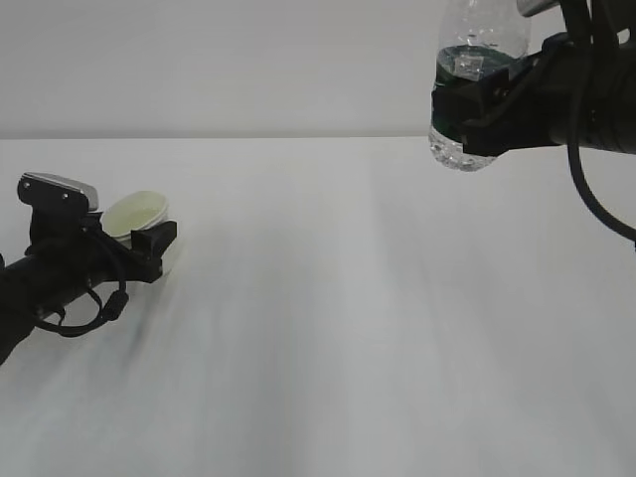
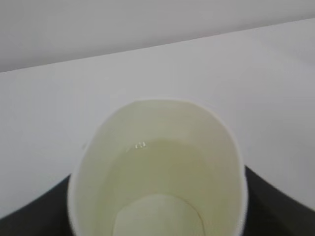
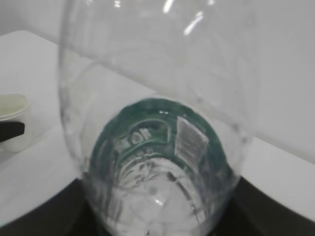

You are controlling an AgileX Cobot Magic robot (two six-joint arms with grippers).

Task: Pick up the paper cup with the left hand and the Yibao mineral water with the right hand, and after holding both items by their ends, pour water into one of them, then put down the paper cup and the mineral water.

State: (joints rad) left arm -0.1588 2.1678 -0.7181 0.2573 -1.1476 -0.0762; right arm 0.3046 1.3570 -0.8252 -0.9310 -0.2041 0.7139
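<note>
The paper cup (image 1: 134,214), white with a cream inside, sits low at the far left on the white table (image 1: 348,298). My left gripper (image 1: 149,243) has a dark finger on each side of it. The left wrist view looks at a slant into the paper cup (image 2: 157,172), and my left gripper (image 2: 157,211) shows only as dark fingers (image 2: 29,211) at both lower corners; I see no gap between finger and cup wall. High at the right, my right gripper (image 1: 477,99) is shut on the green label band of the Yibao mineral water (image 1: 467,60), upright with water in its base. The bottle (image 3: 157,147) fills the right wrist view.
A plain pale wall stands behind the table. The right arm's black cable (image 1: 596,199) hangs down at the far right. The right wrist view also catches the paper cup (image 3: 12,115) at its left edge with a black finger across it.
</note>
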